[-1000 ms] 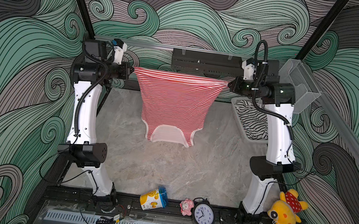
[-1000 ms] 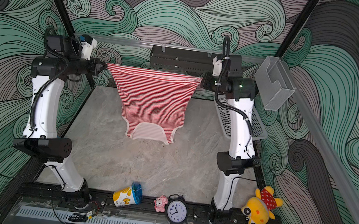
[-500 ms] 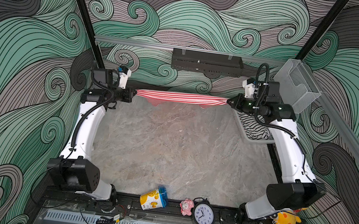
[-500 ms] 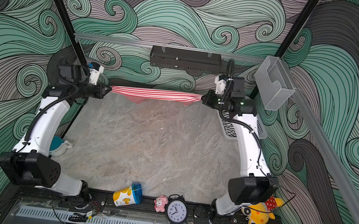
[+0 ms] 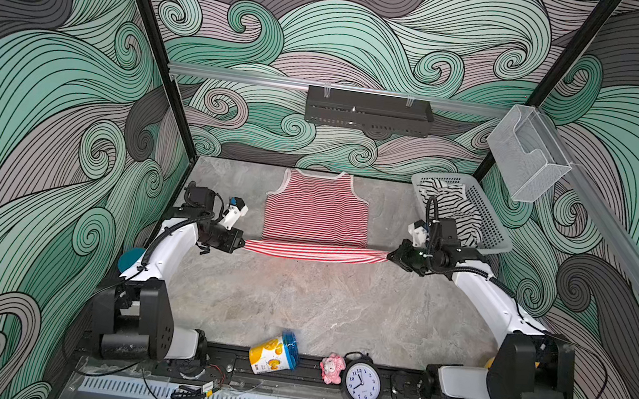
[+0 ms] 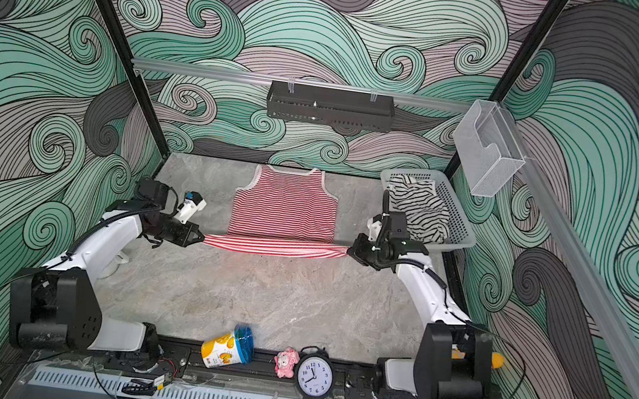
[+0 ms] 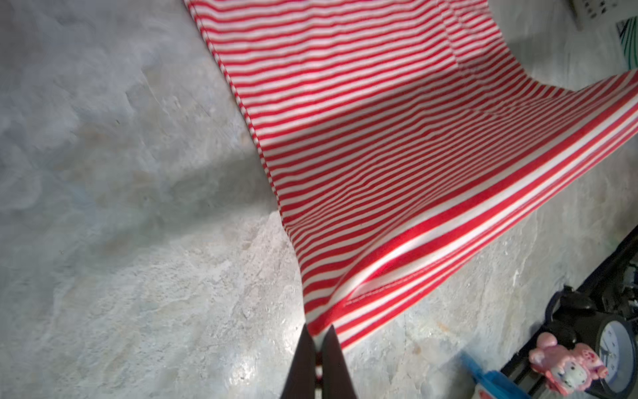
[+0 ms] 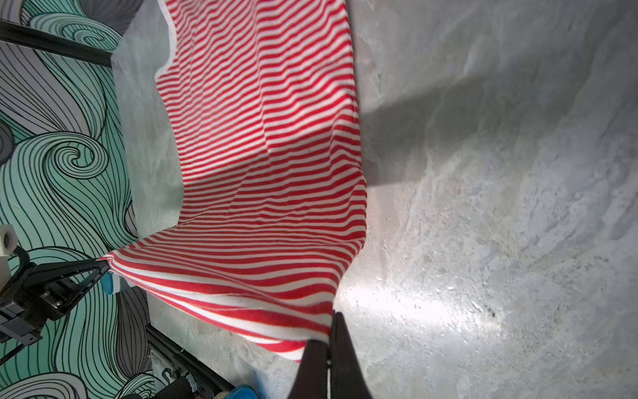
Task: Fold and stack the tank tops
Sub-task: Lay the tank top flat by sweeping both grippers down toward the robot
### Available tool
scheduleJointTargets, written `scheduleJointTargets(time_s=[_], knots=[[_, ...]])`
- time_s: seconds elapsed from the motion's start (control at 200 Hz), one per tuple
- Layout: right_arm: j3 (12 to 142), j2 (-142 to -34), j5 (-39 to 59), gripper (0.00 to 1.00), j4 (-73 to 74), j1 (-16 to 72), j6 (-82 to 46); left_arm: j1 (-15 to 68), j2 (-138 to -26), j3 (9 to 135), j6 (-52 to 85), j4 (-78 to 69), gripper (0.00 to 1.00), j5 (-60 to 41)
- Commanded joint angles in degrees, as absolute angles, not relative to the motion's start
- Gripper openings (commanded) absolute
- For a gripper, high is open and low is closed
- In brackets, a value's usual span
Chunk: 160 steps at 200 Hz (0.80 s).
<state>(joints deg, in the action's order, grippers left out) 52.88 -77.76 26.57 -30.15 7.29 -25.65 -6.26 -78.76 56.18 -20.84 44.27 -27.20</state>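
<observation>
1. The red-and-white striped knit tank top with cream trim (image 5: 316,212) lies at the rear centre of the grey marble-patterned bench (image 5: 316,305). Its neck and straps point toward the back wall, and its body is flat on the surface.
2. The hem edge of this top is raised off the bench and drawn taut into a narrow band. The band runs from side to side in both top views.
3. The left end effector (image 5: 241,244) is closed on the left corner of the hem. The left wrist view shows striped cloth pinched between its dark fingers (image 7: 302,366).
4. The right end effector (image 5: 390,256) is clamped on the right corner of the hem. The right wrist view shows the cloth caught between that unit's dark fingers (image 8: 347,359).
5. The black-and-white striped tank top (image 5: 452,209) lies crumpled inside a pale grey perforated plastic basket (image 5: 490,227). The basket stands at the rear right corner of the bench, just behind the right wrist.
6. Three items sit along the front edge, well apart from the red top:
   - a yellow cup with a blue lid (image 5: 274,354), lying on its side;
   - a small pink plush figure (image 5: 332,368);
   - a black round alarm clock (image 5: 363,382), standing upright.
7. A clear plastic holder (image 5: 527,152) hangs on the right rail, and a black metal tray (image 5: 367,110) hangs on the back rail.
</observation>
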Motion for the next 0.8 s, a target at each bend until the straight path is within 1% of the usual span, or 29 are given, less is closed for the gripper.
scheduleJointTargets(time_s=[0.0,0.31,0.43,0.576,0.796], knots=[[49.33,-74.58,25.19,0.0,-27.31,7.37,-27.22,-5.6,-80.55,56.26,-25.47,49.54,0.0,-22.06],[42.89,-70.23,21.04,0.0,-29.93,13.36,-29.0,-3.29,-80.27,52.02,-28.47,52.74,0.0,-17.08],[41.67,-70.73,17.87,0.0,-31.45,15.24,-29.47,-1.78,-81.03,51.06,-29.31,54.5,0.0,-15.6],[40.61,-71.86,15.92,0.0,-32.77,18.01,-30.4,-0.63,-84.73,52.42,-28.83,58.28,0.03,-16.0],[39.86,-74.48,9.4,0.0,-35.43,23.73,-32.1,1.29,-86.92,52.71,-29.97,60.08,0.04,-14.14]])
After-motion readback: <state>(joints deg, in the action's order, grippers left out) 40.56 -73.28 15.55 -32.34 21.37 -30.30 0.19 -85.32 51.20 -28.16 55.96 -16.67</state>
